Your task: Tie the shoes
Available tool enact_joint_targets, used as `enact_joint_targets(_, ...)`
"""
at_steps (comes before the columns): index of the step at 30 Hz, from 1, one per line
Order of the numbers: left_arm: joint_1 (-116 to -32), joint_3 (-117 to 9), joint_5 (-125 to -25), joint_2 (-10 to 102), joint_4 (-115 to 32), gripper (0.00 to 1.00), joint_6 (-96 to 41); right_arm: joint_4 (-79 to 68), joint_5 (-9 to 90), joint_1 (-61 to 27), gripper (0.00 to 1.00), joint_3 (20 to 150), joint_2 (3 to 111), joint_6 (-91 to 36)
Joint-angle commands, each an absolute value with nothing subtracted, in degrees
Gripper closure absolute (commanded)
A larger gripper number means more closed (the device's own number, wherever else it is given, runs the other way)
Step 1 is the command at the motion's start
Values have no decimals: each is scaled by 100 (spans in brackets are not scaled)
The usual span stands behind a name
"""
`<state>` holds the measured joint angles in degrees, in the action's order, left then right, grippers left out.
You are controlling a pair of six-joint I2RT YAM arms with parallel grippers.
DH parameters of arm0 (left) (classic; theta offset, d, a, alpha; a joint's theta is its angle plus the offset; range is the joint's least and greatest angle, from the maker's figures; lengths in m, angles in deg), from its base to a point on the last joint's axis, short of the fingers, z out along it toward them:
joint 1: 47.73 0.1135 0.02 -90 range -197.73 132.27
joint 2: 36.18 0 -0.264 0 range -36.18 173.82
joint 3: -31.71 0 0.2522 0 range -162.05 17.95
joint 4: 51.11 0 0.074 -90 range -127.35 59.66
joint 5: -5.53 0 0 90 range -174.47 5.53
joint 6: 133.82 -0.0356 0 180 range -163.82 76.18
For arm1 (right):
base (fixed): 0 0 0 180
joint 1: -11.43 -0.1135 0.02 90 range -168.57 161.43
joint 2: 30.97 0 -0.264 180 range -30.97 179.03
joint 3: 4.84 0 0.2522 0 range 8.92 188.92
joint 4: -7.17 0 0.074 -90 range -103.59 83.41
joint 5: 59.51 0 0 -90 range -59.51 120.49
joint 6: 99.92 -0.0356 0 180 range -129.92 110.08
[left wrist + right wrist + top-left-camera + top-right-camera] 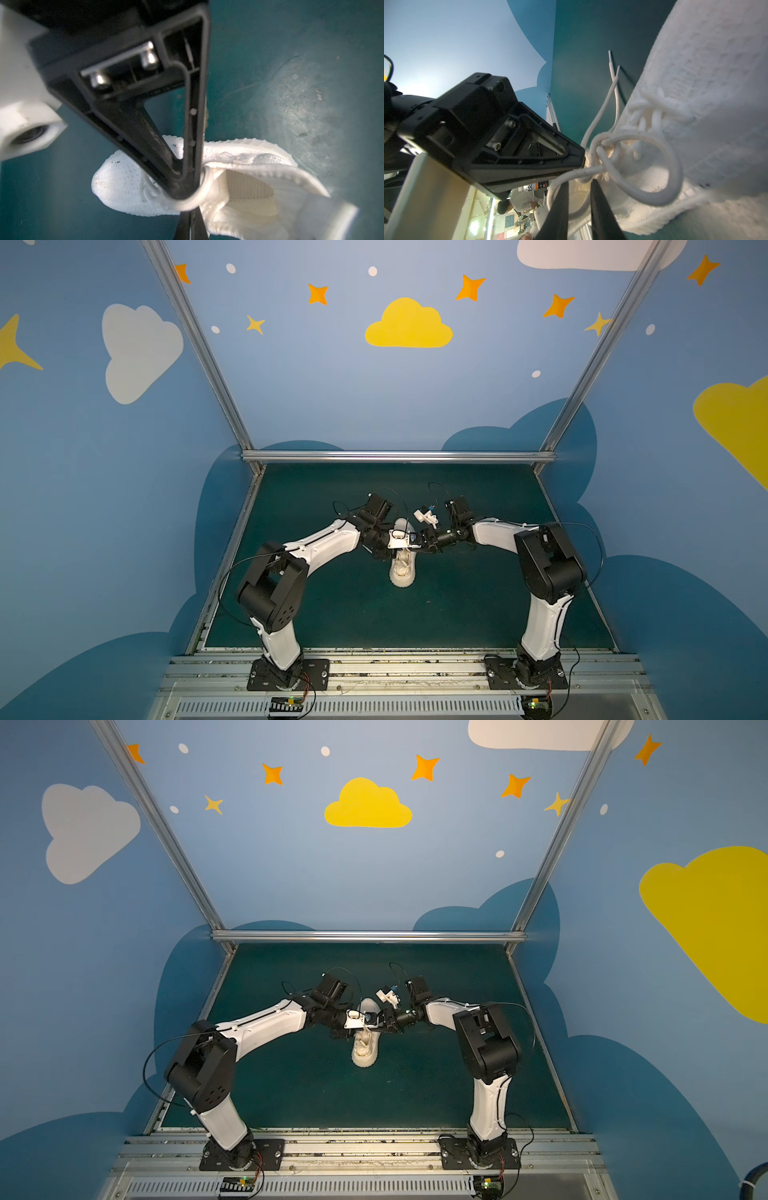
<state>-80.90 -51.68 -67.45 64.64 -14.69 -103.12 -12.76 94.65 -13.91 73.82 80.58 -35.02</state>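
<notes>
Pinching a likely limp, slick lace [583, 172] in the pressed-together left gripper [187, 193] over the light, soft sneaker [401, 574] mid green mat [478, 605], toe far, right gripper [580, 184] slightly spread beside the loose knot [602, 143]; best taken by the loop [676, 164], not the yielding knit.

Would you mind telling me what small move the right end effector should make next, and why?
Probably ease the right end effector toward the open loop and close on it. Its jaws stand apart, gripping nothing, while the left end effector is shut on a lace strand leading into the loose knot; pulling both should tighten it.
</notes>
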Motion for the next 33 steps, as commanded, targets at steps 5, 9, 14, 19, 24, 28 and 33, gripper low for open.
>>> enact_joint_targets(5,-8106,-5123,-6519,6505,-1594,96,-10098,-1227,9567,-1422,78,7413,8161,-3502)
enact_joint_targets(9,-8128,-5122,-6477,6520,-1588,96,-10080,-1180,9596,-1421,78,7412,8183,-3538)
enact_joint_targets(14,-8135,-5113,-6445,6517,-1569,96,-10086,-1129,9632,-1422,76,7439,8213,-3584)
enact_joint_targets(19,-8163,-5094,-6460,6519,-1539,96,-10116,-1080,9649,-1423,76,7466,8231,-3628)
enact_joint_targets(24,-8163,-5047,-6455,6477,-1594,96,-10099,-1083,9645,-1420,78,7457,8250,-3628)
enact_joint_targets(28,-8163,-5039,-6455,6467,-1600,96,-10115,-1093,9646,-1423,82,7473,8258,-3628)
enact_joint_targets(33,-8161,-5000,-6453,6444,-1640,96,-10106,-1080,9663,-1421,84,7483,8255,-3639)
